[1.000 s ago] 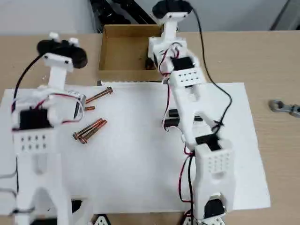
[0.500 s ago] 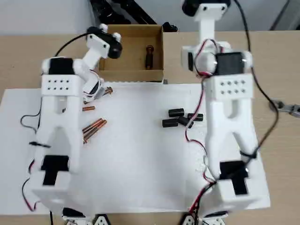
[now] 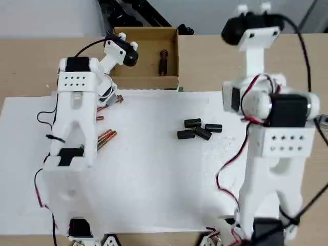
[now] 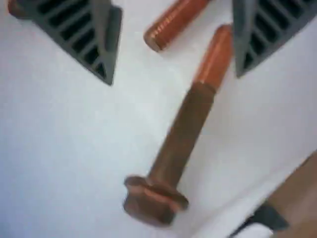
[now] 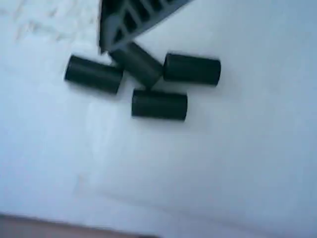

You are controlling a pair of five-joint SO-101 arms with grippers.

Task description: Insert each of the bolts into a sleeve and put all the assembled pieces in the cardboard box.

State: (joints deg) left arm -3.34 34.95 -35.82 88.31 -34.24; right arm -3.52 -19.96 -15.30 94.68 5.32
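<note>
The left gripper [image 4: 174,73] hangs low over the white sheet [image 3: 154,174], its two dark ribbed fingers [image 4: 84,34] spread wide and holding nothing. Between them lies one bolt [image 4: 184,135], flat on the sheet. It is copper-coloured, with a flanged head at one end. The shank is darker brown near the head and brighter orange toward the tip. The tip of a second bolt [image 4: 172,24] lies just beside it, apart from the fingers.

In the high view this gripper is at the left side of the sheet, near the cardboard box [image 3: 134,77]. Two more bolts [image 3: 106,137] lie side by side a little nearer to the arm's base.

The four sleeves [image 3: 199,129] are short black cylinders, lying on their sides in a loose cluster on the sheet, right of the middle. The right wrist view shows all four sleeves lying close together.

The right gripper [image 5: 130,25] hangs above this cluster — I cannot tell if it is spread or pressed together.

The box is open on top and stands on the wooden table [image 3: 205,61] at the far edge of the sheet. Inside it lies one assembled piece [image 3: 163,62] — dark, with a copper end.
</note>
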